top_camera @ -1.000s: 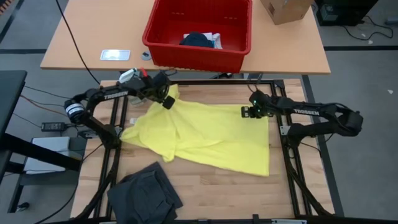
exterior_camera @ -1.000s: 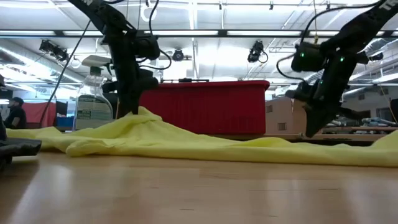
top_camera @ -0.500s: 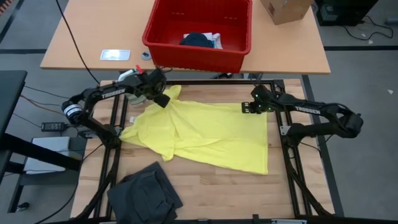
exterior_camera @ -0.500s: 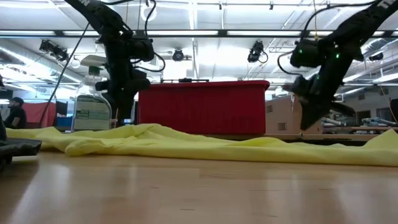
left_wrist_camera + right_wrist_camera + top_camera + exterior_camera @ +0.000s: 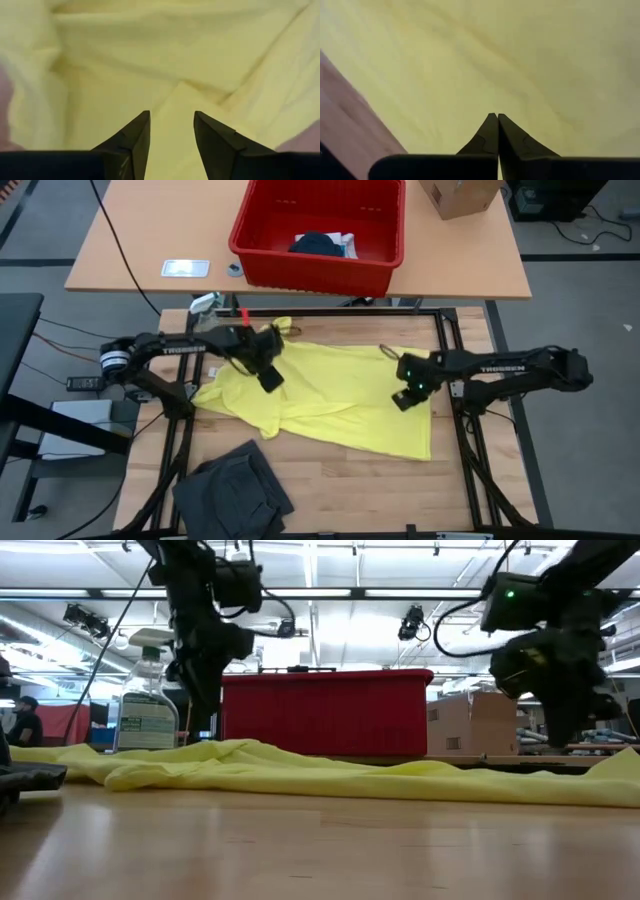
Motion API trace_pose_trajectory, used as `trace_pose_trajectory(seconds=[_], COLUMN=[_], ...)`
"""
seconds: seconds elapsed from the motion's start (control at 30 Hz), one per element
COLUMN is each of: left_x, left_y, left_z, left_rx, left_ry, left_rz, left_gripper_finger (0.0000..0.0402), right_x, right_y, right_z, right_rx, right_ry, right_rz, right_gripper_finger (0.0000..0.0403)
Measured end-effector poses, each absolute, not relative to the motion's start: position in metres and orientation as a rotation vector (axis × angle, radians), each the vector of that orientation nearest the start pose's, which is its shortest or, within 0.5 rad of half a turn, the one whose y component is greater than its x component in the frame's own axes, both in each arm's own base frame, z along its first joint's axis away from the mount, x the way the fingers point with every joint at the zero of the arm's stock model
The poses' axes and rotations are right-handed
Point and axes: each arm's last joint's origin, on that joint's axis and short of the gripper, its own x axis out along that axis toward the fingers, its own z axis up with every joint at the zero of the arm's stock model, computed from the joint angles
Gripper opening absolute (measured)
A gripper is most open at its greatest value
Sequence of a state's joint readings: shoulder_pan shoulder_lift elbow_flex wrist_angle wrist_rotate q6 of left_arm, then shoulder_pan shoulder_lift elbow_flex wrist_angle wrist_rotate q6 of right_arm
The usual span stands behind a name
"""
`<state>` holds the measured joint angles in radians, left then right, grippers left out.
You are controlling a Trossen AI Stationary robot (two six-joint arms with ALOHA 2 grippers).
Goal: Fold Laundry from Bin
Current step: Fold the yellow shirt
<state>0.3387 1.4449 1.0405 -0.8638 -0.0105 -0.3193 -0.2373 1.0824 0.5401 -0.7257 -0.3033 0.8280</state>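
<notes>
High view. Yellow garment (image 5: pixel 330 400) lies spread over the middle of the wooden tabletop (image 5: pixel 330 480), rumpled on its left side, flatter toward the right. Left gripper (image 5: pixel 270 378) hangs over the garment's left part, near a raised fold; right gripper (image 5: pixel 401 400) hangs over the right part, close to the garment's right edge. Dark grey garment (image 5: pixel 232 493) sits bunched at the near left corner of the tabletop, apart from the yellow one. Red bin (image 5: pixel 320 232) stands on the tan table beyond, with dark and white cloth (image 5: pixel 322 245) inside it. Brown cardboard box (image 5: pixel 458 194) at the far right of that table.

Low view. Yellow garment (image 5: pixel 330 775) runs as a low ridge across the tabletop. Both arms come down from above, their tips above the cloth. The bin (image 5: pixel 325 712) is behind it; a spray bottle (image 5: pixel 146 705) stands to one side.

Left wrist view. Left gripper (image 5: pixel 170 131): jaws spread, nothing between them, yellow cloth (image 5: pixel 165 60) with folds directly beyond.

Right wrist view. Right gripper (image 5: pixel 497 131): jaws pressed together, tips meeting, holding nothing. Smooth yellow cloth (image 5: pixel 520 55) fills most of the view, with a strip of bare wood along one side.
</notes>
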Motion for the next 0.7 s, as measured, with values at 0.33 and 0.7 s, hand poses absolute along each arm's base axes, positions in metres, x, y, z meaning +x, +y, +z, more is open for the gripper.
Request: trace_pose_trajectory(seconds=[0.33,0.7], left_x=[0.297,0.324], left_y=[0.065,0.048], left_z=[0.172,0.181], left_rx=[-0.485,-0.648], left_ry=[1.274,1.206], left_rz=[0.535,0.454], left_gripper_finger=[0.0153,0.0153], right_x=[0.142,0.130], right_y=[-0.004,0.009], right_z=[0.132,0.153], right_rx=[0.949,0.908], right_ry=[1.395,1.371], right_rz=[-0.517,-0.502], right_gripper_finger=[0.0002,0.0014])
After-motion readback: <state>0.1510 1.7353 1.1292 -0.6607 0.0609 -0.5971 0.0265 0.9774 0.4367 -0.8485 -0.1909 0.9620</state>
